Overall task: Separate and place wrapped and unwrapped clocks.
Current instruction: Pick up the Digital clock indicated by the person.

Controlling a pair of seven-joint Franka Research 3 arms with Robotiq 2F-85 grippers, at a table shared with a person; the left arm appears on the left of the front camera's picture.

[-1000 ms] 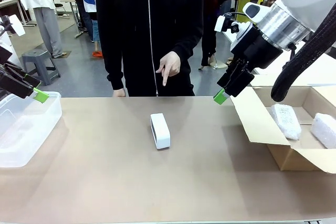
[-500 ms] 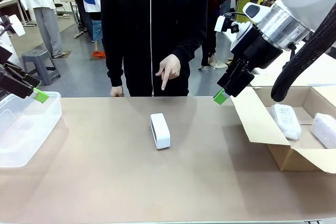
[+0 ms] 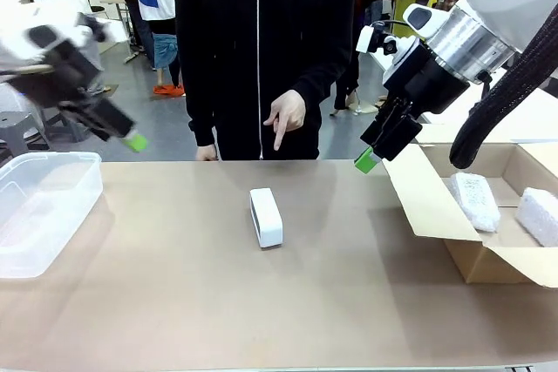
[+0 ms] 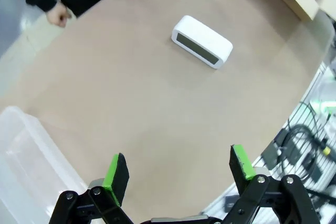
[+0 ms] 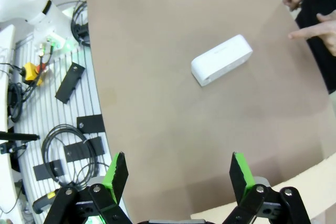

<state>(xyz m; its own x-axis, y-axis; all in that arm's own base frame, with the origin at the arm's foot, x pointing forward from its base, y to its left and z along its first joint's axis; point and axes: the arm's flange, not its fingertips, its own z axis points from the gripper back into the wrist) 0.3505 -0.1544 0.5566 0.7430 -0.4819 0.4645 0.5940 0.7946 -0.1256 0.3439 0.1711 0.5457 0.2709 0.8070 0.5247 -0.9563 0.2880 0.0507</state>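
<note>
The unwrapped clock (image 3: 266, 217), a smooth white block, lies on the middle of the brown table; it also shows as the clock (image 4: 202, 42) and the clock (image 5: 221, 59). Two wrapped clocks, a bubble-wrap bundle (image 3: 475, 200) and another bundle (image 3: 539, 215), lie in the cardboard box (image 3: 436, 215) at the right. My left gripper (image 3: 132, 140) hangs open and motion-blurred above the table's far left, well away from the bare clock; its fingers (image 4: 116, 174) stand wide with nothing between them. My right gripper (image 3: 368, 159) hovers open beside the box flap, its fingers (image 5: 239, 171) holding nothing.
A clear plastic bin (image 3: 35, 206) stands at the left table edge, also seen as the bin (image 4: 26, 166). A person in black stands at the far side, one hand (image 3: 283, 115) pointing down at the bare clock, the other hand (image 3: 206, 153) at the table edge.
My left arm has swung up and to the right, from over the bin toward the table. The person has shifted slightly right. The right arm has not moved.
</note>
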